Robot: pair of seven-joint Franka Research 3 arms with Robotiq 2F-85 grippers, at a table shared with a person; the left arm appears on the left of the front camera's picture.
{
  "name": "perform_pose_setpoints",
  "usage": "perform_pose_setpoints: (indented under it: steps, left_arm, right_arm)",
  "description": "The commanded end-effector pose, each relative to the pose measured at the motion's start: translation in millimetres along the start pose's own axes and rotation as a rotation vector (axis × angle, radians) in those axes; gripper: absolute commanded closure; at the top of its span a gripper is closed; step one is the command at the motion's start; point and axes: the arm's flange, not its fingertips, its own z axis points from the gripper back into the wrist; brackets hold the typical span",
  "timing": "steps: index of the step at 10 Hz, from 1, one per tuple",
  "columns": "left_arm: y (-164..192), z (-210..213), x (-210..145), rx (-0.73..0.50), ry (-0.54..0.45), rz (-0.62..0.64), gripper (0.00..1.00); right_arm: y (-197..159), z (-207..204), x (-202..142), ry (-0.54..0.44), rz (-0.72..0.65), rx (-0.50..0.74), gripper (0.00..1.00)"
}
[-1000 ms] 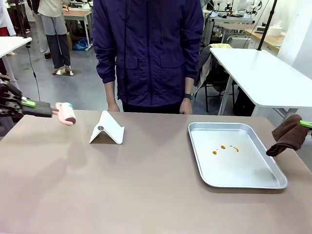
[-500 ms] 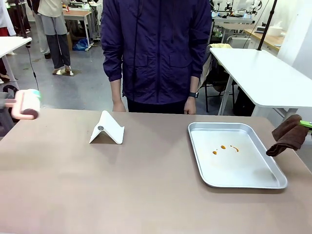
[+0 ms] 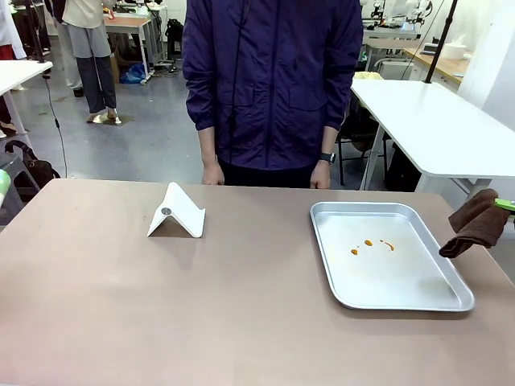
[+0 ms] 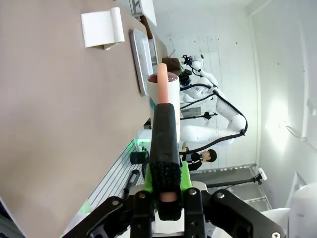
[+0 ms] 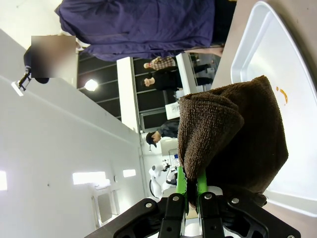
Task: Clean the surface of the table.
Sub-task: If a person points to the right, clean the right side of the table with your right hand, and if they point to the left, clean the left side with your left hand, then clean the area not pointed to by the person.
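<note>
The wide greyish-brown table (image 3: 161, 305) carries a silver metal tray (image 3: 426, 301) at the right and a white folded stand (image 3: 175, 213) at the back left. My left gripper (image 4: 166, 183) is shut on the black-sleeved pink handle of a lint roller (image 4: 162, 89), held off the table's (image 4: 49, 109) left end. My right gripper (image 5: 190, 186) is shut on a brown cloth (image 5: 233, 134). That cloth (image 3: 476, 223) hangs beside the tray's right rim at the table's right edge.
A few orange smears (image 3: 370, 243) lie inside the tray. A person in a dark blue jacket (image 3: 273, 80) stands at the far side with both hands near the table edge. A white-topped table (image 3: 434, 121) stands at the back right.
My left arm has pulled the lint roller leftward, off the table's corner and out of the front view. The person has stepped slightly to the right. The cloth has stayed put.
</note>
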Motion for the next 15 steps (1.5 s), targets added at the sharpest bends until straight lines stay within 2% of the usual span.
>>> perform_pose_setpoints:
  steps: [1,3,4,15]
  left_arm:
    - [5.7,52.3,-5.8,-0.045,0.048,-0.027,0.78]
    - [24.4,74.2,-10.5,-0.055,0.067,-0.001,0.78]
    - [31.1,1.9,-5.8,-0.018,0.012,-0.005,0.78]
    - [31.1,1.9,-5.8,-0.018,0.012,-0.005,0.78]
  right_arm:
    - [6.1,2.5,-1.5,0.013,0.007,0.007,0.95]
    - [6.1,2.5,-1.5,0.013,0.007,0.007,0.95]
    - [6.1,2.5,-1.5,0.013,0.007,0.007,0.95]
    - [6.1,2.5,-1.5,0.013,0.007,0.007,0.95]
